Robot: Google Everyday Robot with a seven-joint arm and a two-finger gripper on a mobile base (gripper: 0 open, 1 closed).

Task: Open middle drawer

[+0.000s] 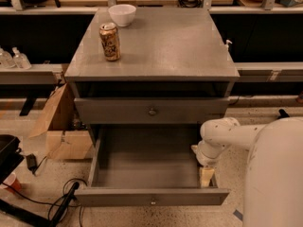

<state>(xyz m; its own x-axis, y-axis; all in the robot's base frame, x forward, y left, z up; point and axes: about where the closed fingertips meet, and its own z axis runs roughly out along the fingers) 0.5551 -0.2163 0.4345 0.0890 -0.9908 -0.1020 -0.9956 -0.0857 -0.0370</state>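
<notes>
The middle drawer of the grey cabinet stands pulled out towards me. Its plain grey box interior shows, and a small round knob sits at the centre of its front. Above it a shorter-fronted drawer with a round knob is shut. My white arm reaches in from the right. My gripper hangs low at the open drawer's right wall, near its front right corner. It is apart from the knob and holds nothing that I can see.
On the cabinet top stand a drink can and a white bowl. A cardboard box leans at the cabinet's left. Cables and a black object lie on the floor at the left. Shelving runs behind.
</notes>
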